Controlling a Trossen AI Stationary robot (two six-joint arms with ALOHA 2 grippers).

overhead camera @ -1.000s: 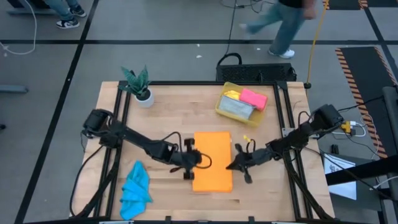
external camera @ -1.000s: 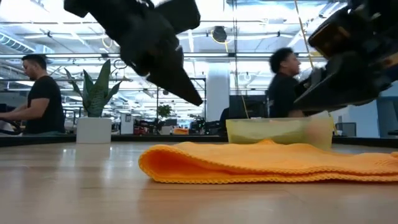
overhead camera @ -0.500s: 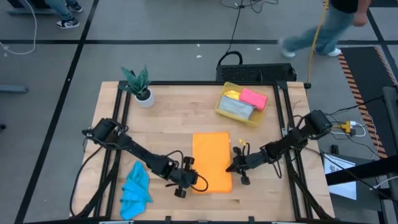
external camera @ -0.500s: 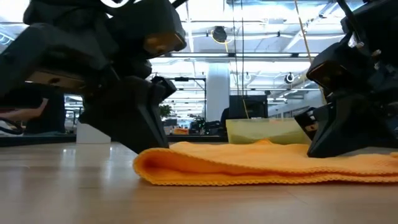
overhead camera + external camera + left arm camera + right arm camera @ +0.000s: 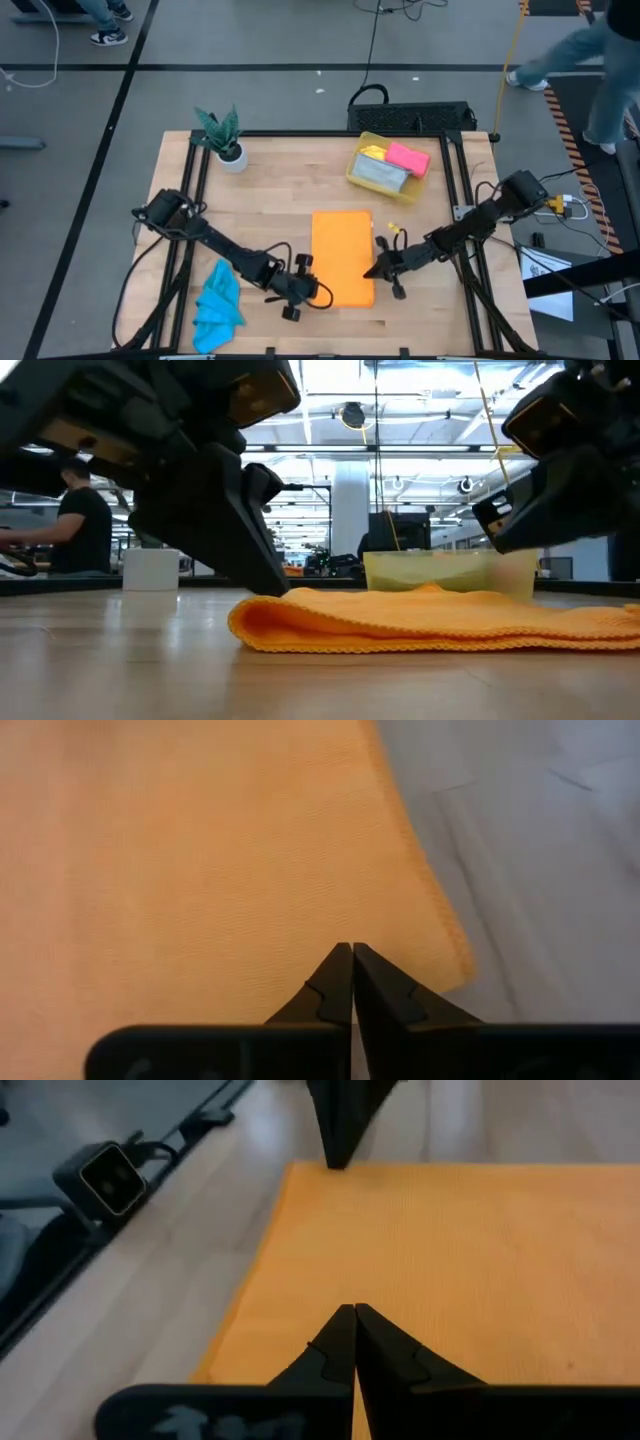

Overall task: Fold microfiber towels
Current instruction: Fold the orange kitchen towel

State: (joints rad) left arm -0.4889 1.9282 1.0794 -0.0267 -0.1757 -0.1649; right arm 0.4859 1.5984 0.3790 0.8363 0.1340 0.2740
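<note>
on the high view, going left to right: the blue towel lies crumpled at about 8 o'clock on the counter, near its front-left corner. a small potted plant stands at roughly 10 o'clock, near the back-left corner.

the left arm reaches in from the 9 o'clock side, and the left gripper sits low at the front-left corner of the orange towel, at about 6 o'clock. in the left wrist view its jaws are closed, tips pressed together with nothing between them, right over the orange cloth near its edge. in the low view the left gripper comes down to the counter just at the towel's folded end.

the orange towel lies flat as a folded rectangle near the counter's centre, long side running front to back.

the right gripper is at the towel's right edge, at about 5 o'clock, its arm coming in from the 3 o'clock side. in the right wrist view its jaws are closed too, empty, tips over the orange cloth.

at about 1 o'clock a translucent yellow bin holds the grey towel, the pink towel and the yellow towel.
</note>
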